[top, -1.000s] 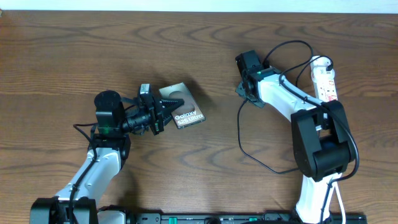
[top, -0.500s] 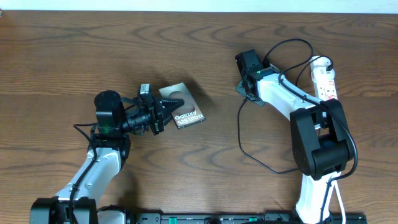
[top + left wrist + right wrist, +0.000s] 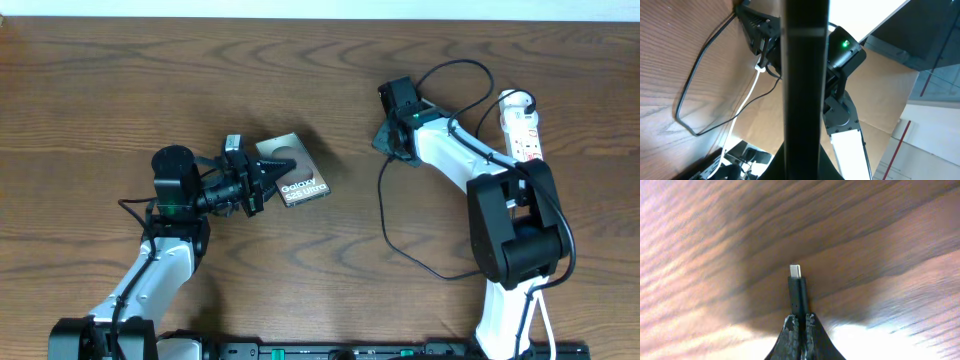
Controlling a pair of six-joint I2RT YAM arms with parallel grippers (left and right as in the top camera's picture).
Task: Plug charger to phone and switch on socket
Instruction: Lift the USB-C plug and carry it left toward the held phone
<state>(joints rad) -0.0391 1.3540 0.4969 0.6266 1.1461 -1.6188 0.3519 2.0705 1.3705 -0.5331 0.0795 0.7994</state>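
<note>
Over a wooden table [image 3: 100, 90], the left gripper [image 3: 268, 181] is clamping the phone [image 3: 300, 172] by its edge. The right gripper [image 3: 800, 319] is pinching the charger [image 3: 798, 292] behind its connector tip, the socket [image 3: 524, 128] lying beside its arm.

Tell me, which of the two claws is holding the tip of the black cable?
The right claw: it is shut on the black charger cable just behind its metal tip. The left claw holds the phone instead.
</note>
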